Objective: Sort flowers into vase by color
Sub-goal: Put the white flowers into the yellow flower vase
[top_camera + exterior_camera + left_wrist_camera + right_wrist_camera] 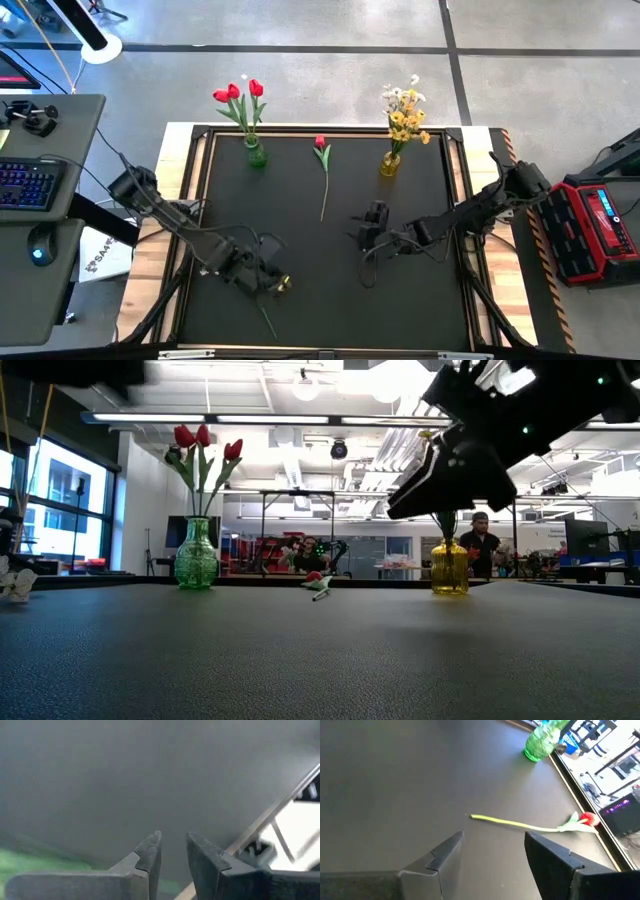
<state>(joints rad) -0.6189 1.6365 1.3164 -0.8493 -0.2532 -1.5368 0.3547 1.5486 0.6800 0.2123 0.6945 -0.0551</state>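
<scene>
I had the left gripper [272, 283] low over the black worktop [420, 310] near its near edge, left of the middle. A green stem [266, 320] ran out from under it toward the near edge, with a bit of yellow at the fingers. In the left wrist view its fingers [150, 852] stood with only a narrow gap between them, and I could not tell whether they pinched the stem.

The right gripper [368, 228] hung over the middle of the worktop, right of centre, jaws apart and empty.

A single red tulip [321, 172] lay flat on the worktop between the two vases, its head toward the far edge and its stem pointing back toward the middle; in the right wrist view it lay just beyond the open fingers [552, 857].

The green vase [256, 153] by the far edge, left side, held three red tulips [240, 93]. The yellow vase [390, 163] by the far edge, right side, held yellow and white sprays [405, 115].
</scene>
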